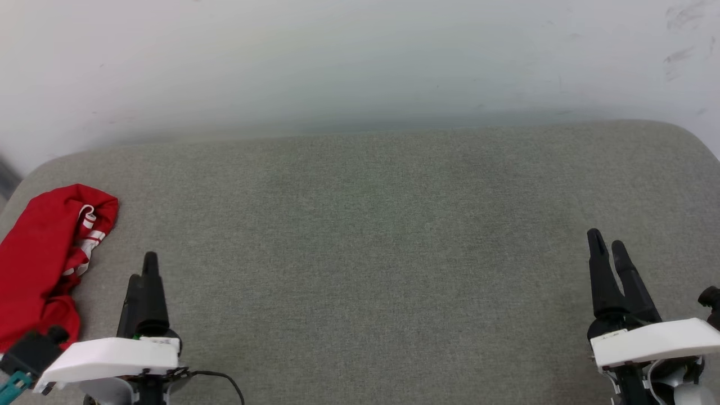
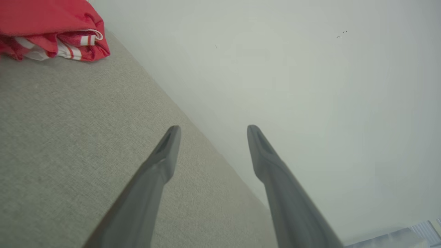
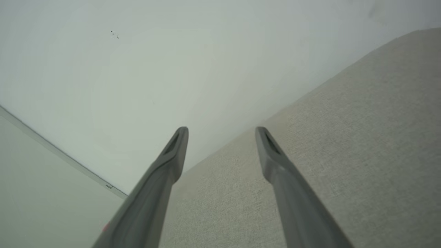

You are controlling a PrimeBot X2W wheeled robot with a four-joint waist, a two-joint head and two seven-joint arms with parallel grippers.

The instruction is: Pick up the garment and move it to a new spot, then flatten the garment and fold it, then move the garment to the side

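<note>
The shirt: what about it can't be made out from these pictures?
Its full outline: in the head view the shirt runs off the left edge, and a dark part of the left arm covers its near end.
Left wrist view: top and left edges cut it off.
Any lettering: none readable; the cloth lies bunched.

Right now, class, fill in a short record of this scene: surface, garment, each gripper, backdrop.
surface: grey-green fabric cushion, far corners rounded
garment: red jersey with red-and-white striped trim, bunched at the cushion's left edge
left gripper: open, holding nothing, fingers clear of the jersey
right gripper: open, holding nothing, over the cushion's right side
backdrop: white wall
</note>
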